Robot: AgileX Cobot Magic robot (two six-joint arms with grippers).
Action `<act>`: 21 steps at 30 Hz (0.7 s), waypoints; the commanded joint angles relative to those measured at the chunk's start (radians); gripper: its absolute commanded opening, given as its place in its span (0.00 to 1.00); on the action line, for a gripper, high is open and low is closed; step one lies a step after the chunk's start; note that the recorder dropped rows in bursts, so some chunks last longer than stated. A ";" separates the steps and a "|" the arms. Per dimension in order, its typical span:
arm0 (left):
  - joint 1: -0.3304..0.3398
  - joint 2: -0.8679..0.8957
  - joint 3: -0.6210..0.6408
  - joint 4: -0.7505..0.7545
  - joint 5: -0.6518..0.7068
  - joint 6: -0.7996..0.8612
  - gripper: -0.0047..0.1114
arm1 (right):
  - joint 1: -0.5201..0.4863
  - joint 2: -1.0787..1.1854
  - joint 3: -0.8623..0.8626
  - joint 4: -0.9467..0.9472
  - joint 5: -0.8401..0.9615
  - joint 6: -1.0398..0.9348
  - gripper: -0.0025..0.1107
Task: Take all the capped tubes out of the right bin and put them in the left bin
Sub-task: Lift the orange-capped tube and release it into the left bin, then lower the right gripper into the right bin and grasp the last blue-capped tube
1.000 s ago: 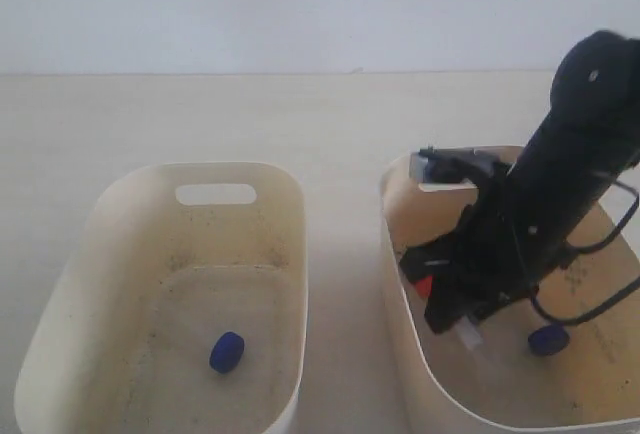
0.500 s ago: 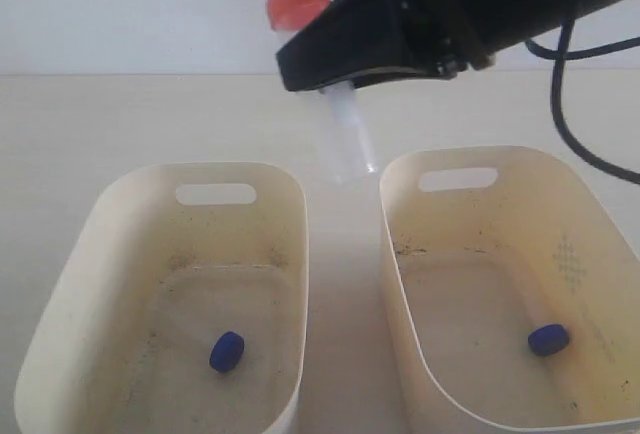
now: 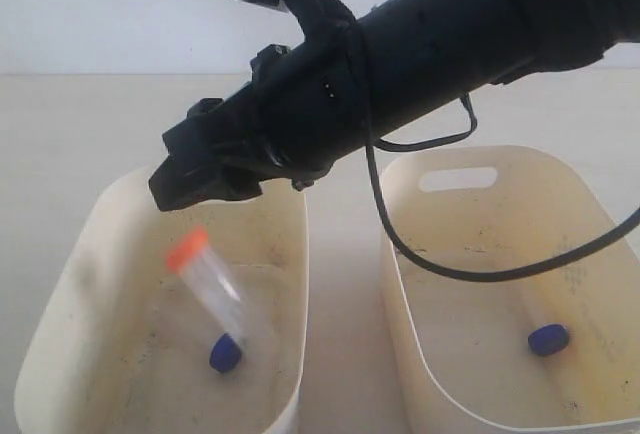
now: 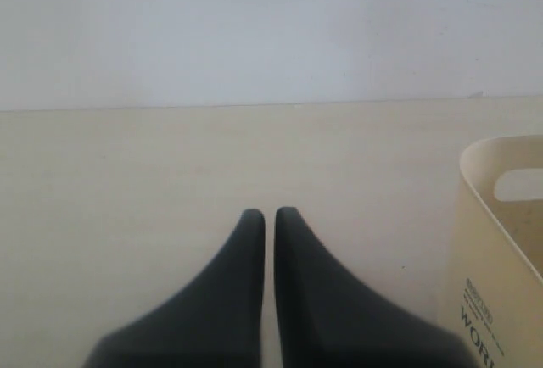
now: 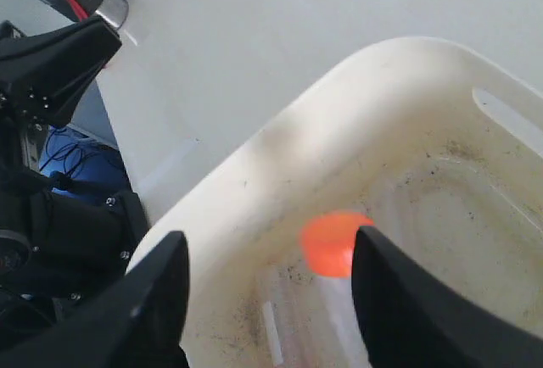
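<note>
My right gripper hangs over the left bin, reaching across from the right; its jaws stand half open with nothing gripped. Just below it an orange-capped tube is falling tilted into the left bin, free of the fingers, its cap showing between them. A blue-capped tube lies on that bin's floor. Another blue-capped tube lies in the right bin. My left gripper is shut and empty above bare tabletop; it is out of the exterior view.
The two bins stand side by side with a narrow strip of table between them. The right arm's black cable droops over the right bin. A cream bin wall with a slot handle hole shows beside the left gripper.
The right arm lifted the orange-capped tube out of the right bin, carried it leftward over the left bin, and opened. The tube has left the jaws and is now falling into the left bin.
</note>
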 commanded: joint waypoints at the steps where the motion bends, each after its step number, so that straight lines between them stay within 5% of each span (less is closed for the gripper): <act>1: 0.001 -0.003 -0.003 0.002 -0.007 -0.008 0.08 | 0.002 -0.005 -0.005 -0.007 -0.005 0.009 0.42; 6: 0.001 -0.003 -0.003 0.002 -0.007 -0.008 0.08 | 0.002 -0.005 -0.005 -0.029 -0.003 0.009 0.24; 13: 0.001 -0.003 -0.003 0.002 -0.007 -0.008 0.08 | 0.000 -0.005 -0.005 -0.061 -0.007 0.032 0.49; 16: 0.001 -0.003 -0.003 0.002 -0.007 -0.008 0.08 | 0.000 -0.005 -0.007 -0.174 0.020 0.112 0.51; 21: 0.001 -0.003 -0.003 0.002 -0.007 -0.008 0.08 | 0.000 -0.016 -0.019 -0.490 0.108 0.358 0.31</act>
